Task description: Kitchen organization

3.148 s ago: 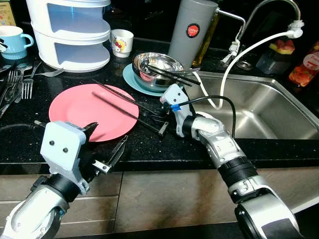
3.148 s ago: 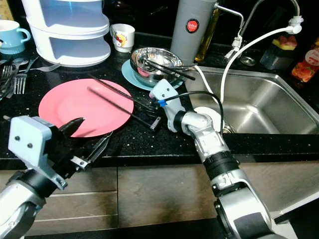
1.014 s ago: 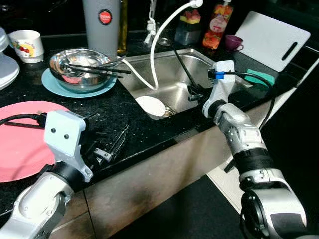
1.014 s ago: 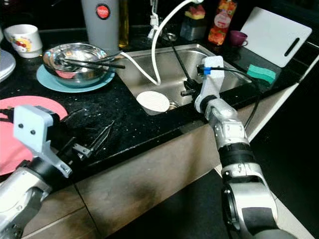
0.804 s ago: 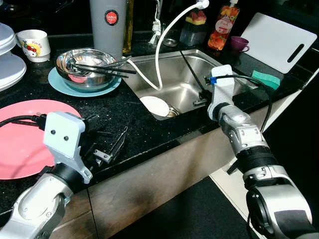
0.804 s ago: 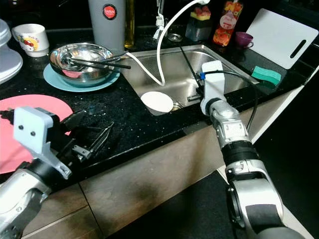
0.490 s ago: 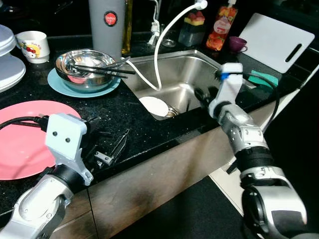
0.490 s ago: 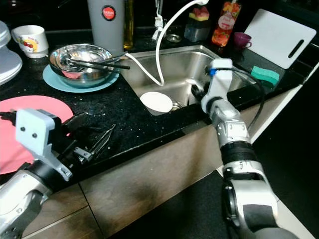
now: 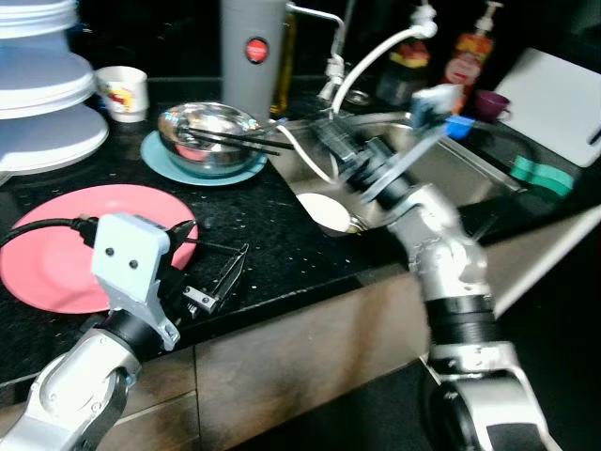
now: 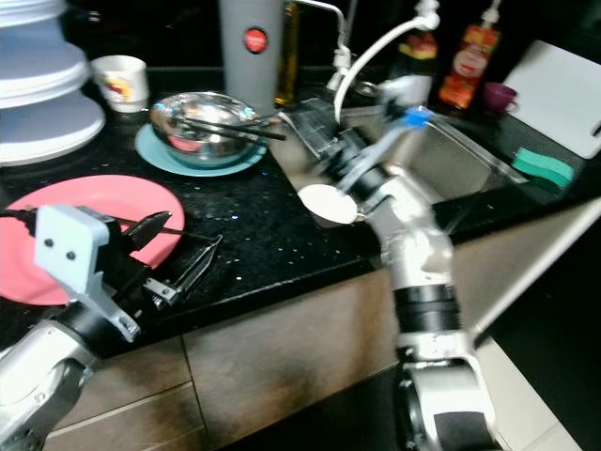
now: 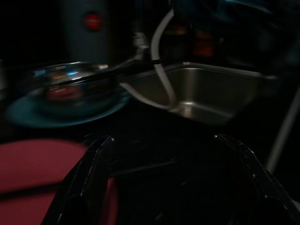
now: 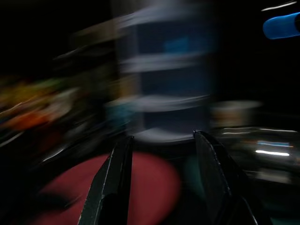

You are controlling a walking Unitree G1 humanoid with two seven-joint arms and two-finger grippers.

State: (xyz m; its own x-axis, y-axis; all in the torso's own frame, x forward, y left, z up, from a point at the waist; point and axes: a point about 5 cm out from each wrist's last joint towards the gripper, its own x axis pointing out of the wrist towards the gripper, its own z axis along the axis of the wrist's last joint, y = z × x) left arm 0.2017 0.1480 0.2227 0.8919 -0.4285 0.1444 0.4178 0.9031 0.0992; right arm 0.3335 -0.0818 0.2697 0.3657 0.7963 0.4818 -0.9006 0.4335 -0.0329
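A pink plate (image 9: 66, 254) lies on the black counter (image 9: 282, 244) at the left. Behind it, a steel bowl (image 9: 202, 132) holding black chopsticks (image 9: 239, 141) sits on a teal plate (image 9: 188, 167). My left gripper (image 9: 211, 258) hovers open and empty just above the counter at the pink plate's right edge; the left wrist view shows its fingers (image 11: 89, 173) spread wide. My right gripper (image 9: 340, 155) is blurred, above the sink's left rim and close to the bowl. Its fingers (image 12: 211, 173) stand apart with nothing between them.
The steel sink (image 9: 470, 164) has a small white dish (image 9: 324, 209) inside and a white hose (image 9: 376, 56) arching over it. A white tiered rack (image 9: 47, 113), a mug (image 9: 122, 89) and a grey flask (image 9: 252, 56) stand behind. At the far right are a green sponge (image 9: 537, 174) and a white cutting board (image 9: 563, 103).
The view has swung left. My right gripper has risen well up over the sink. The left arm holds its place.
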